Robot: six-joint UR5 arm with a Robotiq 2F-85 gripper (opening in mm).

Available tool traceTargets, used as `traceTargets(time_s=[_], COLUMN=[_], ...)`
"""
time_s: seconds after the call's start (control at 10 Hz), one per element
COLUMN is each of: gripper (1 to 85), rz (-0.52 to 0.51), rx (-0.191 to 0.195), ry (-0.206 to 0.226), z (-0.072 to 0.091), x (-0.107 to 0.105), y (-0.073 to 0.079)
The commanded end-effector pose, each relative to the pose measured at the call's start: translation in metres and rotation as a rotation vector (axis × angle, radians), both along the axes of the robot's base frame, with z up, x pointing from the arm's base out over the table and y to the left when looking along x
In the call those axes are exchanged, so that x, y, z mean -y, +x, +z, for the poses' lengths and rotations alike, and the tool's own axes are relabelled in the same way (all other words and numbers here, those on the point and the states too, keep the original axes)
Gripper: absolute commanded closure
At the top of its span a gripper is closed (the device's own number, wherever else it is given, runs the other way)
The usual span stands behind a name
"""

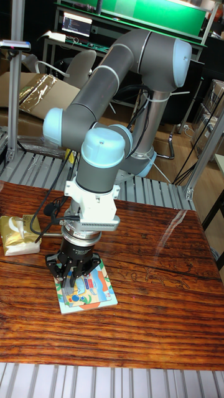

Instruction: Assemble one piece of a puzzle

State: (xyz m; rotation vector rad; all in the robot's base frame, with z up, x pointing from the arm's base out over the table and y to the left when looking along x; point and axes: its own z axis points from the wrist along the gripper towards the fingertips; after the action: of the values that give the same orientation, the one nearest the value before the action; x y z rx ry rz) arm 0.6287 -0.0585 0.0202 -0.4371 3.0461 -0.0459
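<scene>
The gripper [73, 273] hangs over the puzzle [87, 291] on the wooden surface [155, 280]; its fingers touch the board. Whether they clamp a piece, I cannot tell.

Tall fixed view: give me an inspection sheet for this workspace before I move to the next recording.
Surface: glossy dark wooden table, bare on its right side.
Job's things: colourful puzzle board lying flat near the front left; any loose piece is hidden by the claw.
Clutter: gold packet at the left edge, apart from the board.
Grippers: claw down over the board's upper left part; open or shut cannot be told.
Cables: black cable looping from the wrist along the left side.
Surroundings: cardboard box, office chair, green panel and a monitor behind; metal slats around the table.
</scene>
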Motion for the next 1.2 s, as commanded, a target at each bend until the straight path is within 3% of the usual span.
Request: traceTargets(time_s=[0.0, 1.1], gripper=[59.7, 60.0], rz=[0.001, 0.01], rx=[0.003, 0.003], ry=[0.006, -0.01], z=[0.0016, 0.0053], x=[-0.0012, 0.003], y=[0.0027, 0.0055])
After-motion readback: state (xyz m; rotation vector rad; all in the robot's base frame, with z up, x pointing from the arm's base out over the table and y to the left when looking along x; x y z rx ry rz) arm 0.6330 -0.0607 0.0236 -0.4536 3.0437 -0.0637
